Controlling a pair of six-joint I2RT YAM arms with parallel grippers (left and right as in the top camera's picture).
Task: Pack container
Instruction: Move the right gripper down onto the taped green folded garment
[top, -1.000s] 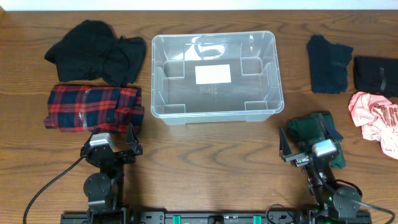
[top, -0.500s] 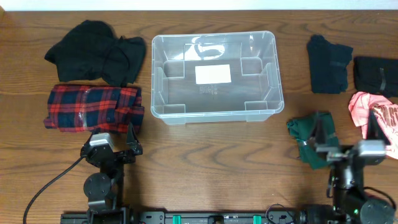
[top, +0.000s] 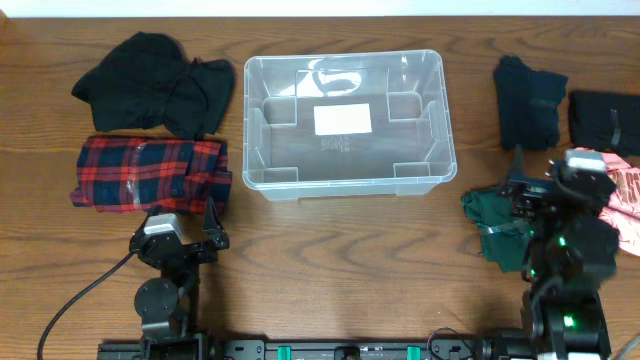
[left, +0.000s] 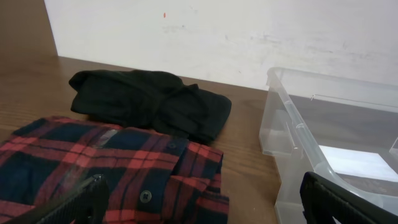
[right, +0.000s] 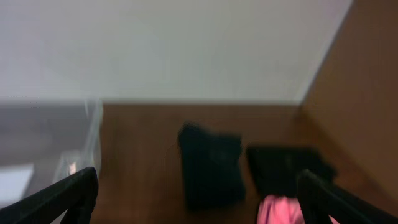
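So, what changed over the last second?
The right end effector swung from above the green garment to the right, then forward beside the pink garment, open and holding nothing. The left end effector, the container and every garment stayed put.

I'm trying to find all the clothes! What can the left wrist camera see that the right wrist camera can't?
Only the left wrist view shows the red plaid shirt and the crumpled black garment behind it. Only the right wrist view, which is blurry, shows a dark folded cloth, a black cloth beside it and a bit of pink cloth at the bottom edge. Both show part of the clear container, the wooden table and the pale wall.
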